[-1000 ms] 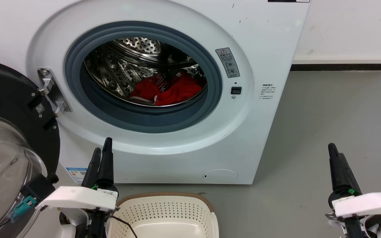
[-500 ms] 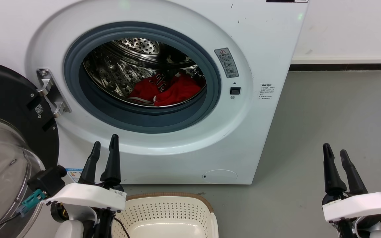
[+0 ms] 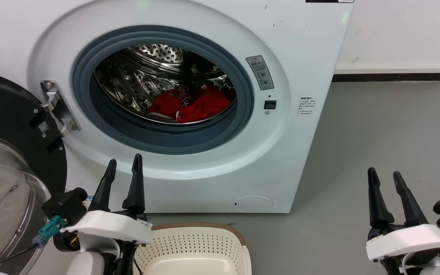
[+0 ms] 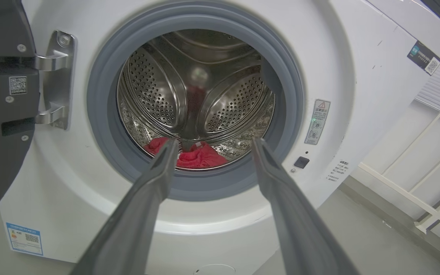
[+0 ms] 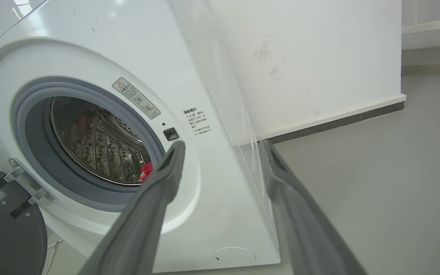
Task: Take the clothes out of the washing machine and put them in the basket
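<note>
Both grippers are released and hold nothing. The left gripper (image 3: 125, 159) hangs low in front of the machine (image 3: 311, 57), its two fingers spread and pointing up toward the porthole. The right gripper (image 3: 383, 172) is well apart to the right, over the bare floor (image 3: 376, 126), also with spread fingers.

The door (image 3: 6, 114) of the machine is swung fully open on the left side. The steel drum (image 3: 136, 84) is open to reach. The basket (image 3: 204, 225) stands on the floor just before the machine, below the porthole, and what can be seen of it has nothing inside.

The clothes (image 3: 201, 105) are a red bundle at the bottom of the drum, a little to the right of centre and toward the front. I judge them soft, light and limp, perhaps a bit damp and clinging together, so they will sag and trail when lifted. A good place to take hold is a raised fold on top of the bundle, pinched deep enough so that the fabric does not slip out. The trailing part may catch on the grey seal.

Compared with one second ago, both grippers have turned a little: the fingers were already open then, and they still are. The left gripper has also come a little up and to the right. The camera has shifted slightly. The clothes lie as they did.
</note>
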### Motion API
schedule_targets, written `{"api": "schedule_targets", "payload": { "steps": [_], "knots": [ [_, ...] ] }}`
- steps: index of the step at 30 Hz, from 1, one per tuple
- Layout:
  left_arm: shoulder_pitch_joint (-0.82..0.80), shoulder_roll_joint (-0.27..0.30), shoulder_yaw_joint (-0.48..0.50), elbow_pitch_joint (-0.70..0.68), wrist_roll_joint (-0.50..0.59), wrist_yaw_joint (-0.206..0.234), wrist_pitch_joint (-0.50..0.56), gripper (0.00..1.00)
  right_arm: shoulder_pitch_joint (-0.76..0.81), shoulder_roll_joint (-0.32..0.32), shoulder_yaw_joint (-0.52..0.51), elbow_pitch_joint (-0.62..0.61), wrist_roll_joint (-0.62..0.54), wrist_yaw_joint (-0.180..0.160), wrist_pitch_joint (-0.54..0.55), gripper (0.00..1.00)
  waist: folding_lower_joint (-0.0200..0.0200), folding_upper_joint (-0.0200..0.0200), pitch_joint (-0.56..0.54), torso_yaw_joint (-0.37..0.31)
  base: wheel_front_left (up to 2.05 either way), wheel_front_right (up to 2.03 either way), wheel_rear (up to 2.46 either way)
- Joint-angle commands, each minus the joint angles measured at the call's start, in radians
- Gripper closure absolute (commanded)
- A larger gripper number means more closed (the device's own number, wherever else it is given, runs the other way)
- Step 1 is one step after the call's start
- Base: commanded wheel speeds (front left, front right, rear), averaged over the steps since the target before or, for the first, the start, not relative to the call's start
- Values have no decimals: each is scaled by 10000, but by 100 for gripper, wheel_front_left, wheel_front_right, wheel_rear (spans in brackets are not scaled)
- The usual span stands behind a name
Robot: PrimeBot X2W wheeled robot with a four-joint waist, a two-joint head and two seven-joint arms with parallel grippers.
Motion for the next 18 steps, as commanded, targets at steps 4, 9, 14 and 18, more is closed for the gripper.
{"api": "schedule_targets", "payload": {
  "steps": [4, 9, 14, 18],
  "knots": [
    [-224, 113, -150, 69, 817, 115, -220, 0, -4, 5, 61, -274, -930, 0, -140, 0, 0, 0, 1, 1, 0, 0, 0],
    [-246, 141, -234, 176, 1328, 167, -335, 0, 30, 5, 84, -363, -1431, 0, -177, 0, 0, 0, -2, 8, 0, 0, 0],
    [-278, 183, -313, 234, 1812, 232, -461, 0, 72, 6, 91, -424, -1981, -1, -137, 0, 0, 0, -9, 11, 0, 0, 0],
    [-294, 210, -365, 300, 2184, 309, -553, 0, 98, 7, 63, -424, -2369, -1, -29, 0, 0, 0, -16, 9, 0, 0, 0]
  ]
}}
